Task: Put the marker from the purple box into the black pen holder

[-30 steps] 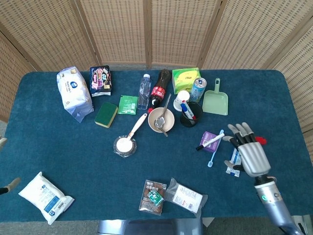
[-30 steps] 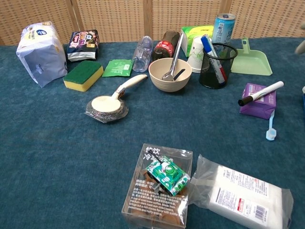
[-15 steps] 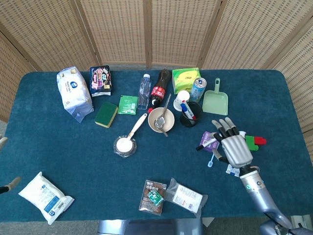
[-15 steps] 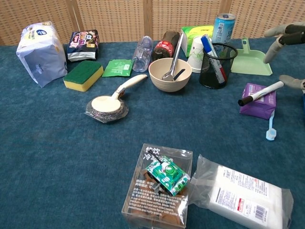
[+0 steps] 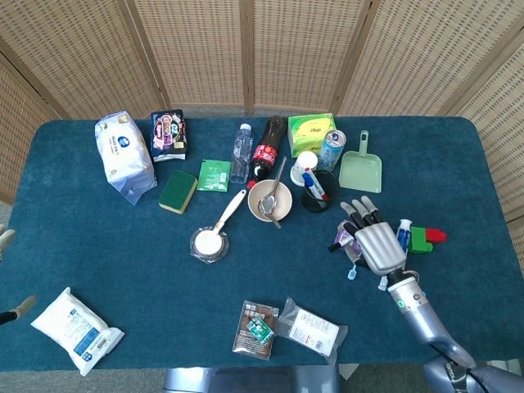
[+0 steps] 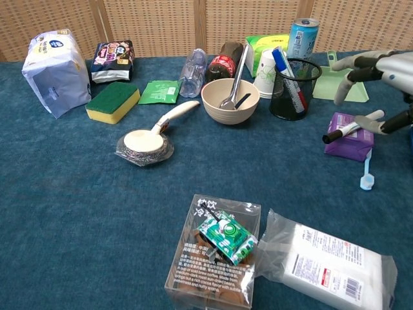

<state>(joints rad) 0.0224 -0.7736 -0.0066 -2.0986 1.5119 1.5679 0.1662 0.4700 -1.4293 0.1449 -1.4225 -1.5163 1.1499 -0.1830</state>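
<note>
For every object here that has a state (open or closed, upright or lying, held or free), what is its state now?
Black-capped white marker: lying across the purple box, not held.
Black mesh pen holder: upright, with pens inside.
Right robot hand: open, fingers spread above the marker.
Beige bowl: upright, a metal spoon resting in it.
Cola bottle: lying on its side.
Blue drink can: upright.
</note>
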